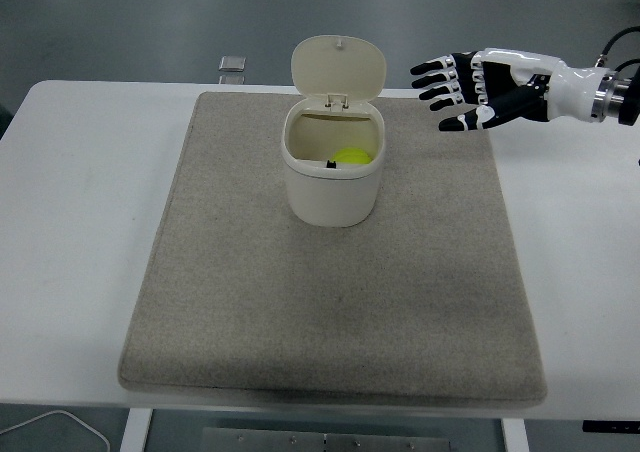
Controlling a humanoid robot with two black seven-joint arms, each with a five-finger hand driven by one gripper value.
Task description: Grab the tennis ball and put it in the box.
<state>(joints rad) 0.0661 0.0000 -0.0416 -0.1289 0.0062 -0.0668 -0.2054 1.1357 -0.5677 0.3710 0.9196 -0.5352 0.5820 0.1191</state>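
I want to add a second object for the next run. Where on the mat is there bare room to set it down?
The mat is bare all across its front half, from the box to the near edge, and also in the strips left and right of the box. The one crowded spot is the far middle, where the open box holds the ball. The right hand hovers over the far right corner.

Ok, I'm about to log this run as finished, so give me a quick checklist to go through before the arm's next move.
1. Tennis ball inside the box: ok, it shows below the rim.
2. Right hand empty: ok, fingers spread, holding nothing.
3. Right hand clear of the box: ok, it is off to the box's right, not touching.
4. Box upright on the mat: ok.
5. Lid closed: not ok, it stands open.
6. Left hand position: cannot tell, out of view.
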